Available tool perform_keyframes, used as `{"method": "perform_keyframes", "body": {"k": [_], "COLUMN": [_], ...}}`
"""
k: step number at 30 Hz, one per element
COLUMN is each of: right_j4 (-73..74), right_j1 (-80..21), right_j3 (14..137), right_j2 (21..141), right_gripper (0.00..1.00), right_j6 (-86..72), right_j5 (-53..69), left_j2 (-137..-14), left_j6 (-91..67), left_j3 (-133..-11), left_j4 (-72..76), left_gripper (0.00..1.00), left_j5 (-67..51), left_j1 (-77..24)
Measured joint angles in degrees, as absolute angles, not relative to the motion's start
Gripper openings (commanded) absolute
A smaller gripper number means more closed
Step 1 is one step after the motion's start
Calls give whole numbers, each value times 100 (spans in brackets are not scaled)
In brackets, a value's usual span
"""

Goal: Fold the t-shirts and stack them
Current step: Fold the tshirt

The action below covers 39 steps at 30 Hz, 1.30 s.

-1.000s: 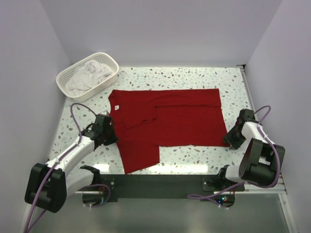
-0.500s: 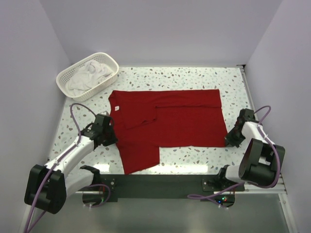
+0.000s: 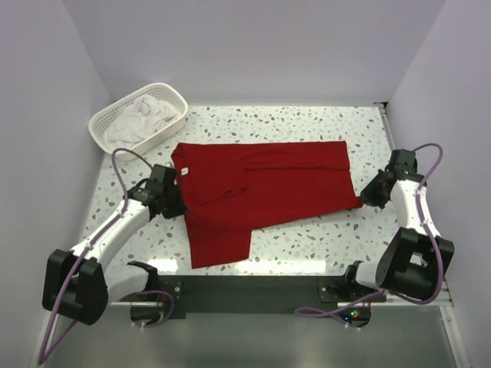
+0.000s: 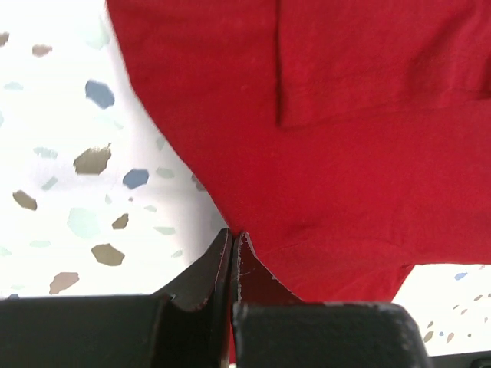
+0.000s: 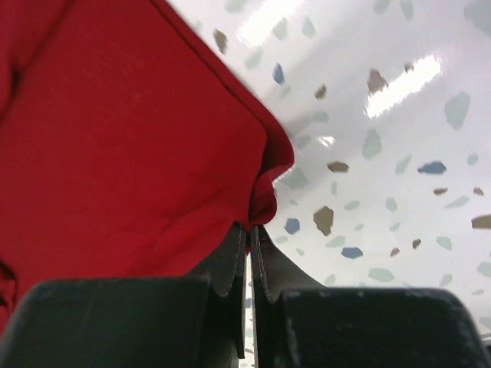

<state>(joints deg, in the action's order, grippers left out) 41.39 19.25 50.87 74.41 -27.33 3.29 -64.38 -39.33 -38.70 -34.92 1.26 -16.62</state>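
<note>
Top external: left jaws pinching red t-shirt [image 3: 284, 184] side edge; right jaws pinching opposite corner (white t-shirts [image 3: 142, 116] in basket [image 3: 181, 98]).

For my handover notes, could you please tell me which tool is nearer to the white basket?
Left. The left tool pinches the red t-shirt's edge close by the basket, on its near side; the right tool grips the shirt's opposite corner, across the table.
</note>
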Motion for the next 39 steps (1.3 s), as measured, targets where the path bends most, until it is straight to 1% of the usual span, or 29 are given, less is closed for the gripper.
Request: {"method": "perform_keyframes", "body": {"k": [6, 16, 22, 28, 39], "right_j4": [4058, 3837, 3730, 3592, 3441], "right_j1": [1918, 1905, 1791, 1721, 1629], "right_j3": [5819, 6372, 6768, 6917, 7078], "right_j2": [7918, 8825, 9308, 9754, 10147], "right_gripper": [0, 0, 0, 0, 0], "right_j6": [-2672, -2679, -2670, -2604, -2530], "right_j5": [521, 729, 729, 703, 552], "left_j2": [-7140, -8138, -8711, -9181, -9548], "left_j6": [-3760, -3485, -3363, -3328, -3186], "left_j3": [-4713, -5607, -5889, -6106, -6204], "left_j4": [-3586, -3544, -3516, -3420, -3295], "left_gripper": [0, 0, 0, 0, 0], "left_j5": [-64, -451, -541, -537, -447], "left_j1": [-1420, -676, -639, -637, -617]}}
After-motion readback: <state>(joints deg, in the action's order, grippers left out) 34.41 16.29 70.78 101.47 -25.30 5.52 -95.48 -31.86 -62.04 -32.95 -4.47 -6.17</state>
